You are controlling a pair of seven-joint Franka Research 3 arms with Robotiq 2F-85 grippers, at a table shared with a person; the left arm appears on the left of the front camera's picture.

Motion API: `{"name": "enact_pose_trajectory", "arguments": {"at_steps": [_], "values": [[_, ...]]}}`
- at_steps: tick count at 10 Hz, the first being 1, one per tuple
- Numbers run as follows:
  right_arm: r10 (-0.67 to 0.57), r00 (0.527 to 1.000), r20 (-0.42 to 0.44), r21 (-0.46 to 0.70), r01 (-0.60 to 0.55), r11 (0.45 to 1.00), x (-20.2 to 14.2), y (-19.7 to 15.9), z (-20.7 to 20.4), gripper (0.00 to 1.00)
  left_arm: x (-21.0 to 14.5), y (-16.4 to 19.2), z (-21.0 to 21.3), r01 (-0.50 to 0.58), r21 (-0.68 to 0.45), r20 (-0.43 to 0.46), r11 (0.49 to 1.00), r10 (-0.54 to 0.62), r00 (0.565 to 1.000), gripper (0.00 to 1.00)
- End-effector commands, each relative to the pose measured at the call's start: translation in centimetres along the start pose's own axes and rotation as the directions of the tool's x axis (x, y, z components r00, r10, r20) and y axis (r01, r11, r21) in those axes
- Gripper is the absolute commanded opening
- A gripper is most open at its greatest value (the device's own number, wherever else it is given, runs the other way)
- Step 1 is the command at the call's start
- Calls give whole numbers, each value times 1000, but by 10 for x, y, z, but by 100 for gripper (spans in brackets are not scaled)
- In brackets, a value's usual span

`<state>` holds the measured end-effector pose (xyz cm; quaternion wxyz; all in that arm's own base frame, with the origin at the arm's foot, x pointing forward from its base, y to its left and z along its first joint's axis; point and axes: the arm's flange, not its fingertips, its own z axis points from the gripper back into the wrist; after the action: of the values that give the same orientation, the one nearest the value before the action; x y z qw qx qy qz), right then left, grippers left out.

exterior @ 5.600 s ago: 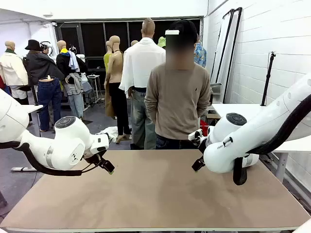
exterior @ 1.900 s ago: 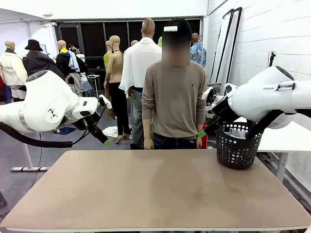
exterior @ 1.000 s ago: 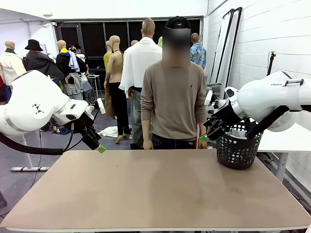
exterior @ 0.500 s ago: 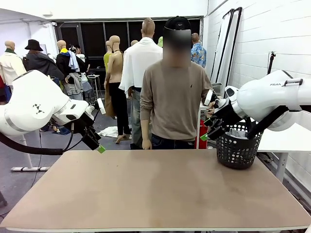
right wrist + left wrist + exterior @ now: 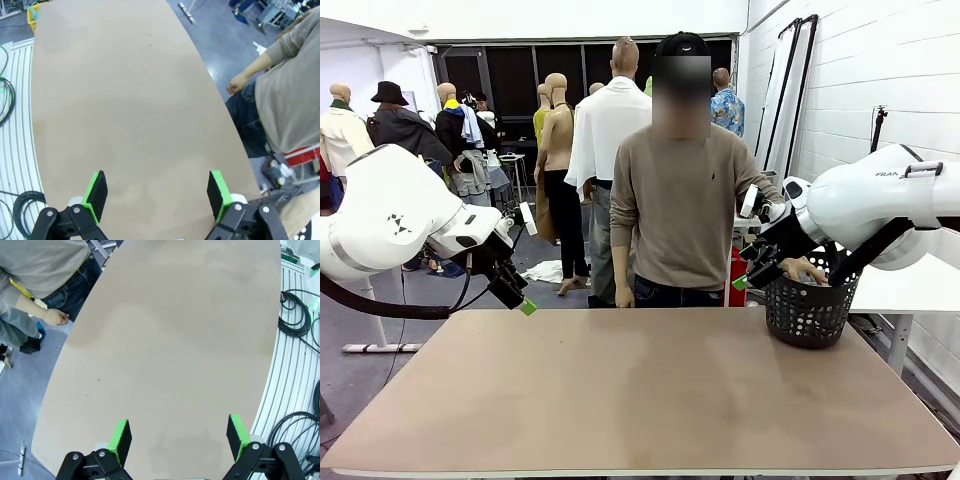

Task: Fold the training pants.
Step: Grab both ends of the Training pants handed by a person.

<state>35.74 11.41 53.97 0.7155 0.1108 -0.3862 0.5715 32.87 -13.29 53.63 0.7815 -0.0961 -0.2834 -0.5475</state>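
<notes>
While a person's hand reaches into a black perforated plastic basket, both grippers hang open

The basket sits at two o'clock on the tan table. The left gripper is at ten o'clock and the right gripper is beside the basket, both empty. Whether the light grey training pants lie inside is unclear

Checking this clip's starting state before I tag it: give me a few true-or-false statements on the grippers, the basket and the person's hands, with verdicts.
1. The left gripper and the right gripper are both open and hold nothing. True.
2. The black basket stands at the robot's left end of the table. False: it stands at the right end, beside the right arm.
3. The person has both hands in the basket. False: one hand is at its rim; the other hand hangs at the person's side.
4. The left gripper hovers near the table's far edge, on the left. True.
</notes>
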Motion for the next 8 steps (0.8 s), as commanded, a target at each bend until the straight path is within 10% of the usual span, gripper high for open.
{"name": "enact_pose_trajectory", "arguments": {"at_steps": [1, 8], "values": [[-7, 1000, 18, 18, 7, 1000, -1, 0, -2, 100, -1, 0, -2, -4, -14, 8, 1000, 4, 1000, 100], [-7, 1000, 18, 18, 7, 1000, -1, 0, -2, 100, -1, 0, -2, -4, -14, 8, 1000, 4, 1000, 100]]}}
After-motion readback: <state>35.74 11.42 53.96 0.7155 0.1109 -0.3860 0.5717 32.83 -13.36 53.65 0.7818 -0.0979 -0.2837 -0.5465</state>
